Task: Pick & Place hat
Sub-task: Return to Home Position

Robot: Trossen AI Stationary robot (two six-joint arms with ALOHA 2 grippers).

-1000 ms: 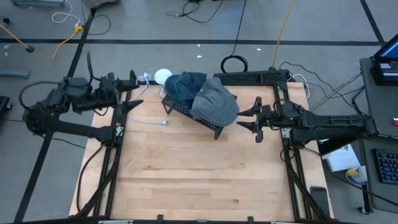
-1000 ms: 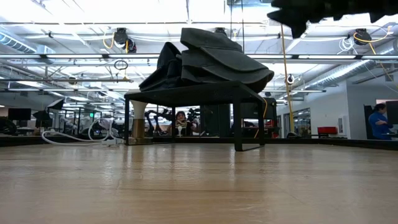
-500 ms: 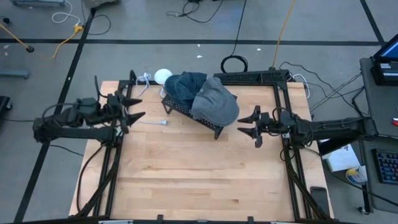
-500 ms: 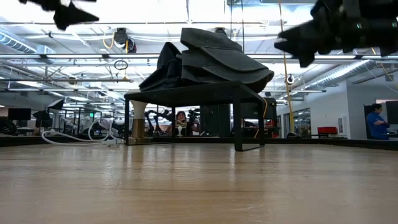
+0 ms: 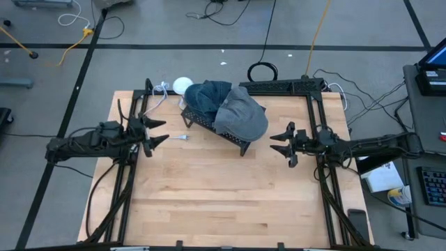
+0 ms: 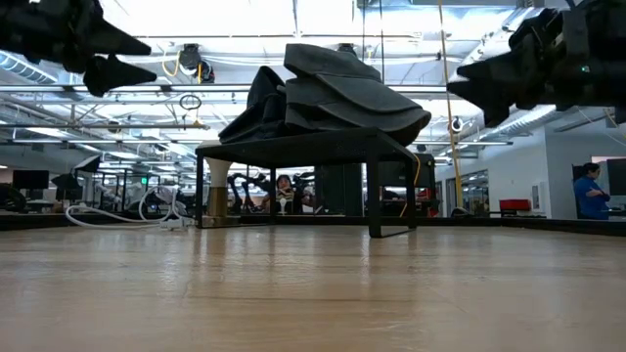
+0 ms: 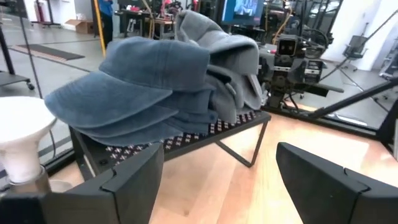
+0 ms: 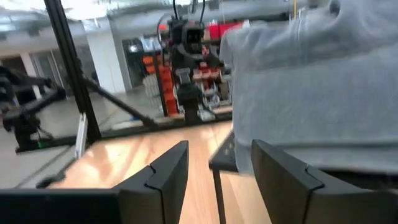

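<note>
Gray and blue fabric caps (image 5: 233, 110) piled on black mesh shelf (image 5: 201, 123) near wooden table's (image 5: 223, 188) far edge. Left gripper (image 5: 160, 132) at left edge, right gripper (image 5: 280, 142) at right edge: both spread, empty, pointing inward.

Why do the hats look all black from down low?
In the low view bright ceiling lights glare behind the caps, so they and the shelf show as dark shapes; in the left wrist view light falls on their front, showing blue and gray.
</note>
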